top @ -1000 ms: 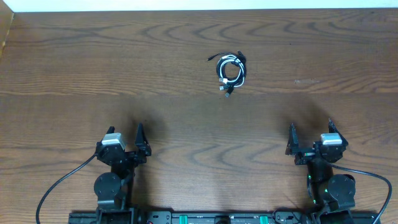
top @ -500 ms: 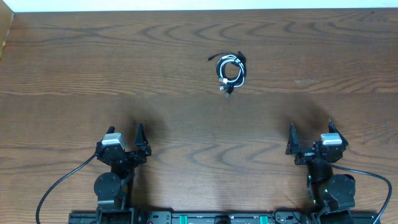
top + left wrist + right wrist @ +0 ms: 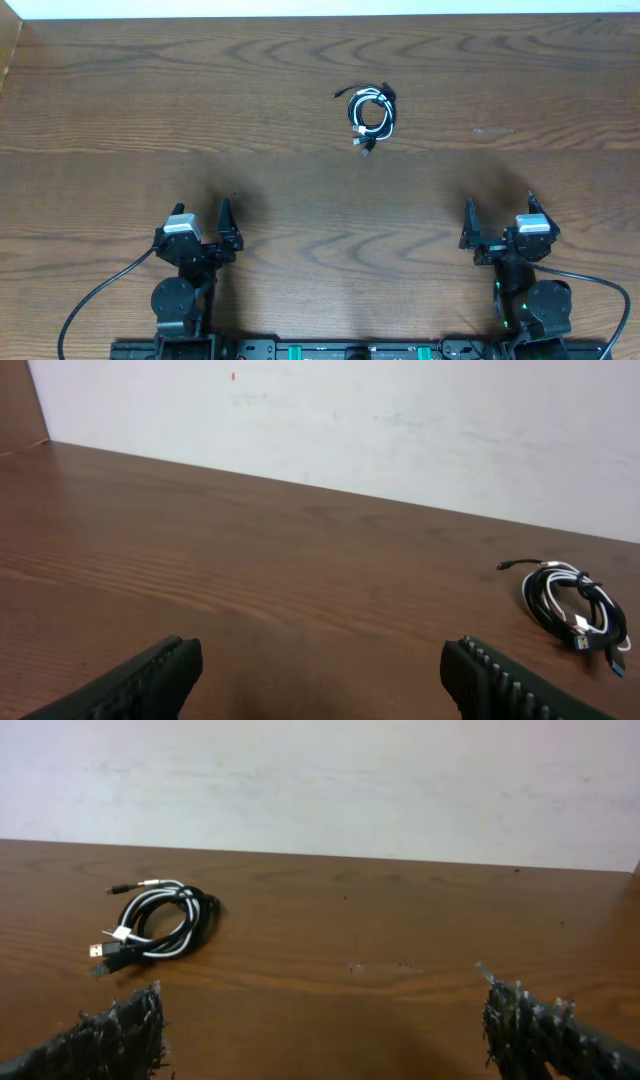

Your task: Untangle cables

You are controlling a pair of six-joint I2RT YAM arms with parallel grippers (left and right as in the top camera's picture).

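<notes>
**Limp little coil, waiting to be teased apart**

The tangled loop of thin black and white cables [image 3: 372,113] lies on the brown wooden bench [image 3: 120,120], toward its far side and well apart from both arms. It looks light, floppy and probably slippery. A protruding plug end seems the best place to pinch. Left jaws and right jaws gape wide, empty.
</notes>
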